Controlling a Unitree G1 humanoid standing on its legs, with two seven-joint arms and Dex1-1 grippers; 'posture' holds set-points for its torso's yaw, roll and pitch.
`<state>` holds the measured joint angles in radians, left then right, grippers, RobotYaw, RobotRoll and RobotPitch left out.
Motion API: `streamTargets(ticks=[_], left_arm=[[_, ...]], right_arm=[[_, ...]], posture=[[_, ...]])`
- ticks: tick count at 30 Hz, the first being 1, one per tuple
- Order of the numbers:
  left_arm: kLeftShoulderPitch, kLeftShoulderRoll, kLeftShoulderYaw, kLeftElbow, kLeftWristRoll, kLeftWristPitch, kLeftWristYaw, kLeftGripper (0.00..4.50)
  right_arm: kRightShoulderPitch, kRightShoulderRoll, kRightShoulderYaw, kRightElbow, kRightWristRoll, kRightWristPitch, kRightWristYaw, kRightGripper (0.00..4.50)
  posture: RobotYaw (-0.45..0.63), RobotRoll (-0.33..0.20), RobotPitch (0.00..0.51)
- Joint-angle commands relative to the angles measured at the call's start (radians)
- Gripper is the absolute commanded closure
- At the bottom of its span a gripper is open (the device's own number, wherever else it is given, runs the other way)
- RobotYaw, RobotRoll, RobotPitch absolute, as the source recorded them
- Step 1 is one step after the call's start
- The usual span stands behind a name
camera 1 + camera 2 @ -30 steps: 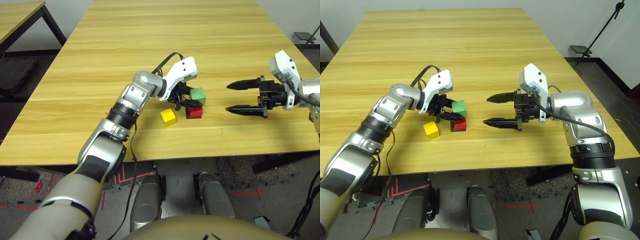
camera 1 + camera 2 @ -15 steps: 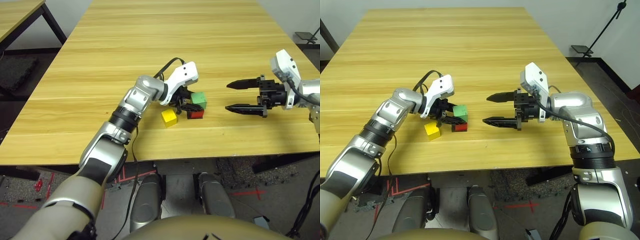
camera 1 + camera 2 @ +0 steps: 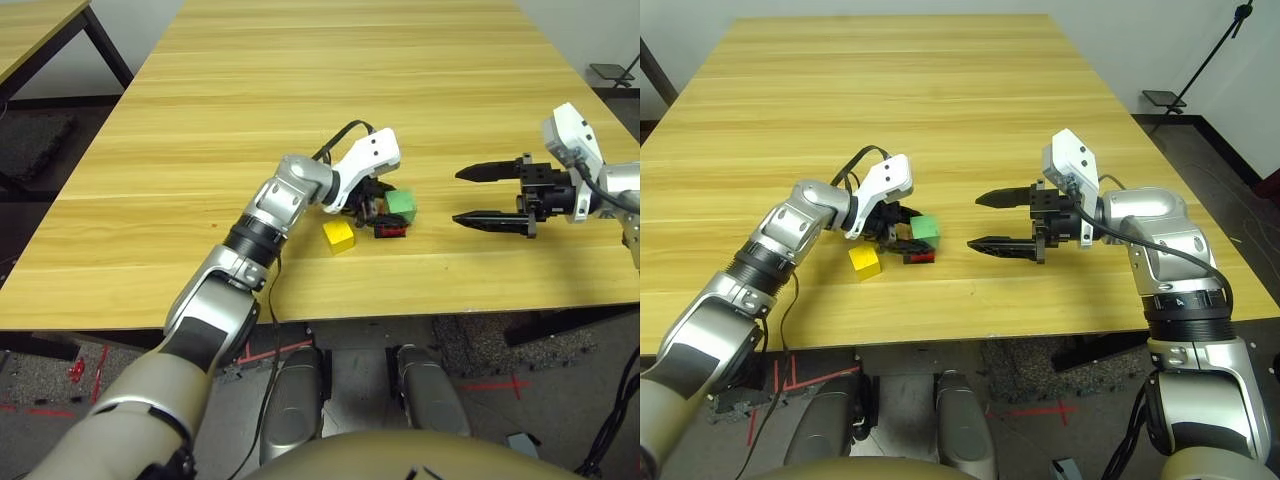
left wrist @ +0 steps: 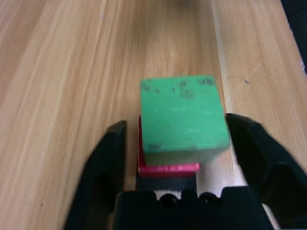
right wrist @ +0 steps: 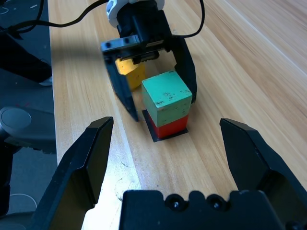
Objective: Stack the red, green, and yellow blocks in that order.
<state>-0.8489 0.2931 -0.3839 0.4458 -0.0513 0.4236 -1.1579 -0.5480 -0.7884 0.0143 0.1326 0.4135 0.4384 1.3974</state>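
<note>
The green block (image 5: 168, 96) sits on top of the red block (image 5: 172, 128), a little off-centre. My left gripper (image 4: 176, 124) stands open around this stack, one finger on each side with a small gap to the green block (image 4: 182, 115). A strip of the red block (image 4: 168, 167) shows under it. The yellow block (image 3: 338, 235) lies on the table just left of the stack, behind the left gripper's fingers (image 5: 125, 96). My right gripper (image 3: 458, 197) hovers open to the right of the stack, pointing at it, holding nothing.
A flat black square patch (image 5: 153, 132) lies under the red block. The wooden table (image 3: 300, 100) stretches far back with bare room; its front edge is a short way in front of the blocks, on my side. A cable (image 3: 340, 135) loops over my left wrist.
My left gripper has opened and let go of the green block, which now rests on the red block. The right arm stays where it was.
</note>
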Motion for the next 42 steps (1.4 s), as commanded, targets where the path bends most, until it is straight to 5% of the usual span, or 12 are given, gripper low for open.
streamTargets(ticks=[1, 8, 12, 17, 29, 32, 37, 42], left_arm=[[0.026, 0.062, 0.045, -0.177, -0.029, 0.088, 0.002, 0.04], [0.162, 0.227, 0.117, -0.525, -0.08, 0.34, 0.062, 0.04], [0.25, 0.243, 0.138, -0.635, -0.106, 0.427, 0.135, 0.04], [0.31, 0.212, 0.126, -0.644, -0.096, 0.435, 0.238, 0.04], [0.366, 0.28, 0.017, -0.555, -0.036, 0.312, 0.257, 0.04], [0.377, 0.288, 0.028, -0.545, -0.035, 0.3, 0.26, 0.64], [0.307, 0.281, 0.077, -0.612, -0.104, 0.411, 0.239, 2.38], [0.114, 0.303, 0.097, -0.638, -0.188, 0.5, 0.162, 2.48]], right_arm=[[-0.026, -0.011, 0.001, 0.015, -0.002, -0.005, 0.006, 0.0], [-0.052, -0.004, 0.015, 0.047, -0.008, -0.018, 0.017, 0.0], [-0.08, 0.007, 0.026, 0.081, -0.015, -0.033, 0.027, 0.0], [-0.122, 0.026, 0.039, 0.121, -0.024, -0.046, 0.037, 0.0], [-0.128, 0.031, 0.038, 0.114, -0.022, -0.033, 0.035, 0.0], [-0.122, 0.027, 0.035, 0.106, -0.019, -0.028, 0.033, 0.0], [-0.101, 0.016, 0.029, 0.089, -0.014, -0.021, 0.035, 0.0], [-0.07, -0.016, 0.031, 0.071, -0.009, -0.02, 0.067, 0.0]], posture=[[0.0, -0.07, 0.092], [0.05, -0.072, 0.082], [0.07, -0.074, 0.077], [0.09, -0.082, 0.074], [0.07, -0.092, 0.079], [0.07, -0.092, 0.079], [0.07, -0.088, 0.077], [0.07, -0.08, 0.074]])
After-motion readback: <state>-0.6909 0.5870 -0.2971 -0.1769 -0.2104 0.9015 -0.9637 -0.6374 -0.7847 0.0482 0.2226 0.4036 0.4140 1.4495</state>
